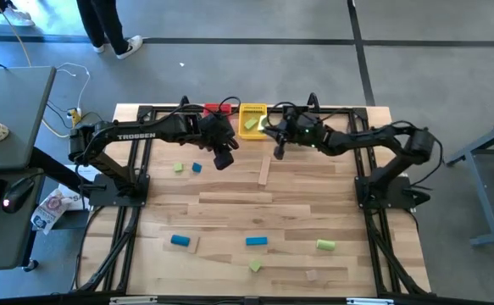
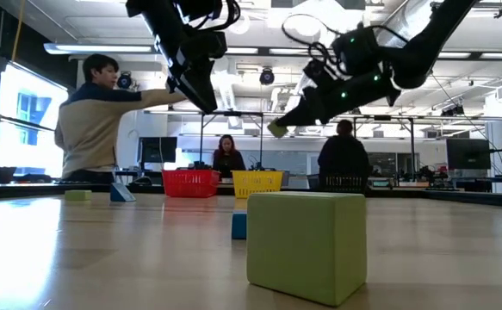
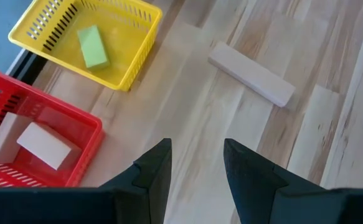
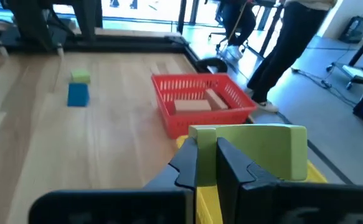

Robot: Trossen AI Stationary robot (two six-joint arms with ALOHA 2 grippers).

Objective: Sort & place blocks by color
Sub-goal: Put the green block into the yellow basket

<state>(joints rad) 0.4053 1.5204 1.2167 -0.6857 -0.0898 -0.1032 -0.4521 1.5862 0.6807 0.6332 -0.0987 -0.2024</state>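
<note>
My right gripper (image 4: 207,163) is shut on a light green block (image 4: 256,149) above the yellow bin (image 1: 252,119), and it shows high over the table in the low view (image 2: 278,127). My left gripper (image 3: 197,168) is open and empty, above the table near the red bin (image 3: 38,134) and in the high view (image 1: 223,158). The yellow bin (image 3: 88,43) holds a green block (image 3: 92,46) on its floor. The red bin holds pale wood blocks (image 3: 43,144). Loose blue, green and wood blocks lie flat on the table. My right gripper pinches one end of the light green block (image 4: 201,134) between its two fingers. The rest of the block sticks out to one side of the fingers. The fingers slant down from the table's right side. The block is lifted clear, over the yellow bin's edge (image 4: 318,177).
A wood bar (image 1: 264,169) lies mid-table. A green (image 1: 179,168) and a blue block (image 1: 197,168) lie under the left arm. Blue (image 1: 180,241), (image 1: 256,241), green (image 1: 325,245), (image 1: 255,266) and wood (image 1: 313,274) blocks lie near the front. People are beyond the table.
</note>
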